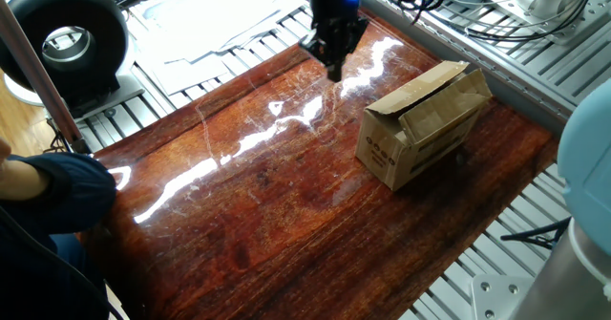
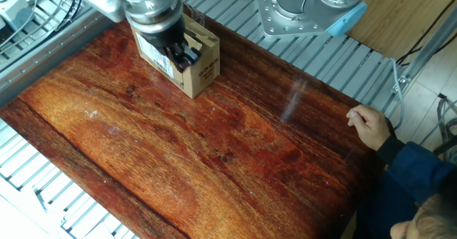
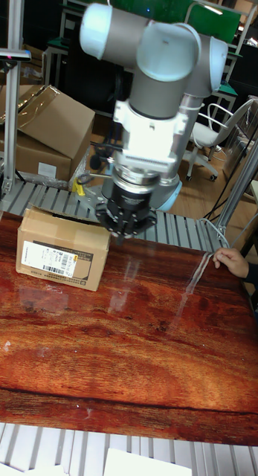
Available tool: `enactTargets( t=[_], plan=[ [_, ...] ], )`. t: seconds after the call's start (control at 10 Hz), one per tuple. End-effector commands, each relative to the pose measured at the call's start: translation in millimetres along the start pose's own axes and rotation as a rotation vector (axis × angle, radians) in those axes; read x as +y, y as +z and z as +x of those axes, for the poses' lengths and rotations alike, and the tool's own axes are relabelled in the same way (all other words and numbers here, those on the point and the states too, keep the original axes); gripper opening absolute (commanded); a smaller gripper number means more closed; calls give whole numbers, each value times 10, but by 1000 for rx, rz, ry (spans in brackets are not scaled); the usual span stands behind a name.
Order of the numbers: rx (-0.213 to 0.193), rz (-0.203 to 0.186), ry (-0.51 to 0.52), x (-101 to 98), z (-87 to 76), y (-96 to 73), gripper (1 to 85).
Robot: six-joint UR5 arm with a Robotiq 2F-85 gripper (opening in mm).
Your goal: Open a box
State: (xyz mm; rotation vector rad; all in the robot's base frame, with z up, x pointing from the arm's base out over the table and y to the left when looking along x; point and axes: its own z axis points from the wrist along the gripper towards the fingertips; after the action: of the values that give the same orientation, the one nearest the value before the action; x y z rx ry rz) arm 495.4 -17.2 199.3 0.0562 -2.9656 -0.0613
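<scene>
- Cardboard box [image 1: 420,124] sits on the wooden table [image 1: 267,196], toward the far right side in one fixed view; far left corner in the other fixed view [image 2: 187,57]; left side in the tall fixed view [image 3: 62,248].
- Box state: top flaps look mostly down. 1 flap edge is lifted slightly along the top in one fixed view, leaving a shallow gap. Not taped as far as I can tell. Row of dark round printed marks on the end face; barcode label on the long side in the tall fixed view.
- Gripper [image 1: 333,60] hangs above the table, just beside the box on its long side, not touching it in one fixed view. In the other fixed view [image 2: 177,51] it overlaps the box, so contact can't be ruled out from there alone.
- Jaws: fingers pressed together to a single point, holding nothing.
- Gripper [image 3: 120,232] points straight down in the tall fixed view, tip near the box's upper right corner.
- Progress, my read: nothing opened. All flaps left to fold back.
- Next likely needs the closed tip under or against the lifted flap edge. Risk: the light box slides on the glossy table instead of the flap lifting.
- A person's hand [image 2: 369,125] rests at the table edge, well apart from the box.
</scene>
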Motion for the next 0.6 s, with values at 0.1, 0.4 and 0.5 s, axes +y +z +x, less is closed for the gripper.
enactTargets(
  t=[0.1,0.4,0.5],
  plan=[
    [15,16,-126,-534,155,-106,10],
    [-42,87,-154,-779,169,-153,10],
    [-61,106,-163,-862,187,-118,10]
  ],
)
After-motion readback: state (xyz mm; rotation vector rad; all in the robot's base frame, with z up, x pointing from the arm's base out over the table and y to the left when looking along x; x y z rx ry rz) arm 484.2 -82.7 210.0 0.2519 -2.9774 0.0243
